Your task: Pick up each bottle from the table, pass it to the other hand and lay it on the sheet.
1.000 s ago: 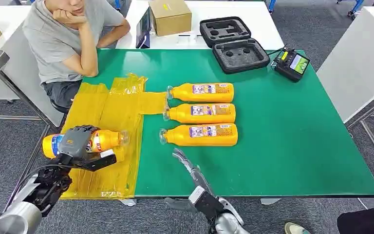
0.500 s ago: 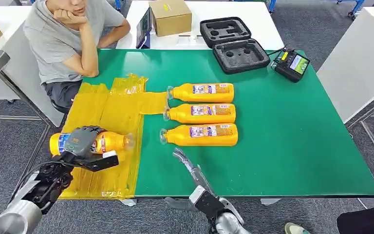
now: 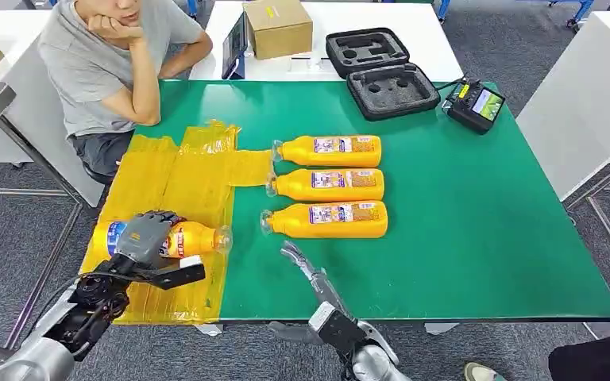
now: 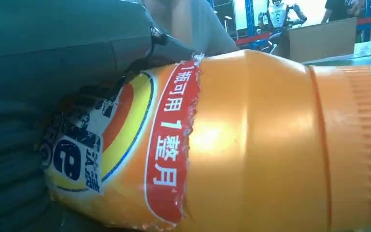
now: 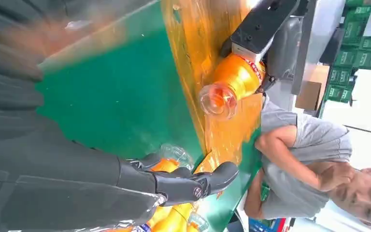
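My left hand (image 3: 144, 240) grips an orange bottle (image 3: 193, 237) lying sideways over the yellow sheet (image 3: 179, 181) at the table's near left. The left wrist view has that bottle (image 4: 251, 145) close up, its label against my left hand (image 4: 53, 58). Three more orange bottles lie in a row on the green table: the far one (image 3: 330, 150), the middle one (image 3: 327, 184) and the near one (image 3: 326, 220). My right hand (image 3: 308, 274) hovers open near the front edge, just short of the near bottle. The right wrist view has my right hand (image 5: 174, 186) with fingers stretched out and the held bottle (image 5: 229, 82) beyond.
A person (image 3: 103, 55) sits at the far left corner, elbow on the green table (image 3: 476, 238). A cardboard box (image 3: 278, 26), an open black foam case (image 3: 381, 71) and a controller with a screen (image 3: 475, 103) stand along the back.
My left hand has carried the bottle to the right and a little lower over the sheet. The right hand has stayed where it was.
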### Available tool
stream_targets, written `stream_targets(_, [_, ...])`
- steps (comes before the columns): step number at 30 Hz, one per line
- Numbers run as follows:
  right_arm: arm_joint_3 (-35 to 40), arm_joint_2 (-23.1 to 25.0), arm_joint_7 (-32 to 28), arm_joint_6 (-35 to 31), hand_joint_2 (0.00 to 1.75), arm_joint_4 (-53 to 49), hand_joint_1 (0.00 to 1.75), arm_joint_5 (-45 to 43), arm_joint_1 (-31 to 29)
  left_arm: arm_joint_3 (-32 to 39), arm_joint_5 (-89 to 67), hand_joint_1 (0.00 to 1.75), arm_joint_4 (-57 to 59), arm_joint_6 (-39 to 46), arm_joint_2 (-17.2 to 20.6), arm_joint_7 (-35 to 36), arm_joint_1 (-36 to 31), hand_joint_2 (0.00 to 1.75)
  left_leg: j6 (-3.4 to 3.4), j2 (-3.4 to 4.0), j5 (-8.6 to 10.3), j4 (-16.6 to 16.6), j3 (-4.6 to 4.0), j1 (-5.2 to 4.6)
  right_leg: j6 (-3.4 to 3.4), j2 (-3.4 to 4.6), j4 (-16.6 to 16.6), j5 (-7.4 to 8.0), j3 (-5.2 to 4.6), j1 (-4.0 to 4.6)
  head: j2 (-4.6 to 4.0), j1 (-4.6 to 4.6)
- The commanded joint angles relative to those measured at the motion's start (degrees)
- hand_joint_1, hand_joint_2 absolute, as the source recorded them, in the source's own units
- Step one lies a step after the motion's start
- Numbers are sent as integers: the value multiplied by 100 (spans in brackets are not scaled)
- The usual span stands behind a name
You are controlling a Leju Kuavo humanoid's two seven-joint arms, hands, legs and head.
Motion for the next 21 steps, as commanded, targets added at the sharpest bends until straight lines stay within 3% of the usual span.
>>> stream_targets(1, [110,-109,2,-8,175,224,0,-97,-185,-350,-238,7,391,-102,-28,271,-64,175,-3,0,-3,-4,13,-1,-3,4,-2,-3,11,-2,0,0])
stream_targets(2, [99,-110,2,-12,175,252,0,-108,-200,-366,-288,0,470,-151,-59,377,-77,175,-6,-1,-6,-6,21,1,-6,6,-5,-5,19,0,0,0])
stream_targets(21, [41,-82,2,-146,175,386,0,-142,-156,-397,-547,0,784,-186,-66,605,-256,175,-8,-5,2,-8,34,0,-7,2,-6,-2,34,-1,0,0])
